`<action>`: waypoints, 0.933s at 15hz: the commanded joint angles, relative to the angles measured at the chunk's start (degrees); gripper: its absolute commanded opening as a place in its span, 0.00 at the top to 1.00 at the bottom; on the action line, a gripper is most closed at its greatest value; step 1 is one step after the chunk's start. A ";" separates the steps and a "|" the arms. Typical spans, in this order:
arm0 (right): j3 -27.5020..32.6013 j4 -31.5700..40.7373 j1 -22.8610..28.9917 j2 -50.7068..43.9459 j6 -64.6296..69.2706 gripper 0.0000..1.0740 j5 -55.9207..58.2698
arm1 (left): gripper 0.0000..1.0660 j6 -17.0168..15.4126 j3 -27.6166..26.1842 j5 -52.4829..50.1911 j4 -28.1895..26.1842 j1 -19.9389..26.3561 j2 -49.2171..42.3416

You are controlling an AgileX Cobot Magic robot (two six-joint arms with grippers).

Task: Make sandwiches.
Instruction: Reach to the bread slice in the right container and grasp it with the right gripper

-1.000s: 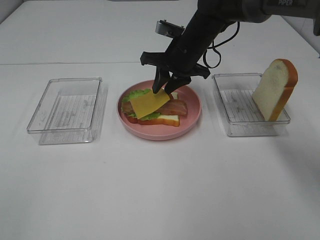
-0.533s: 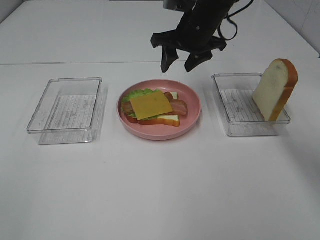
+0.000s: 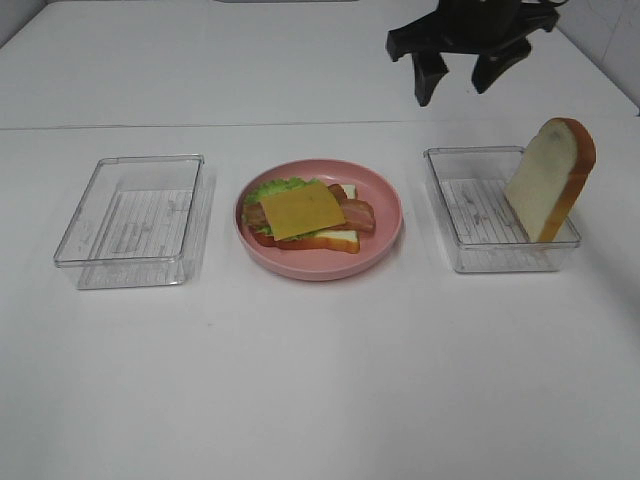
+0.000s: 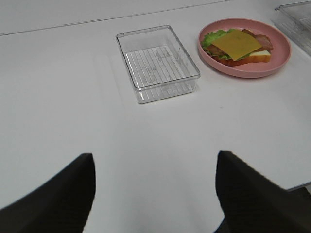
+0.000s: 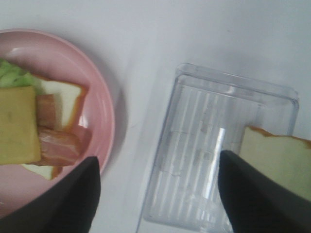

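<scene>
The sandwich stack lies on a round pink plate: a white bread slice, green lettuce, reddish bacon strips and a yellow cheese slice on top. It also shows in the left wrist view and the right wrist view. A second bread slice leans upright in the right clear tray. My right gripper is open and empty, high above the table behind that tray. My left gripper is open and empty, high over bare table well short of the left tray.
An empty clear tray stands left of the plate. The white table's far edge runs behind the objects. Bare table surface stretches in front of the trays and plate.
My right gripper let go of the cheese slice onto the stack, then rose and moved right toward the right tray. The cheese now lies flat on top.
</scene>
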 commanded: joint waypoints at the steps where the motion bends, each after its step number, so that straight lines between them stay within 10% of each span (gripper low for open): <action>1: -0.23 1.03 -6.19 -2.12 0.57 0.35 3.50 | 0.37 0.11 0.34 -0.63 0.34 0.00 -1.15; 14: -0.11 10.14 -17.42 2.52 -4.58 0.35 10.89 | 0.37 0.11 0.34 -0.63 0.34 0.00 -1.15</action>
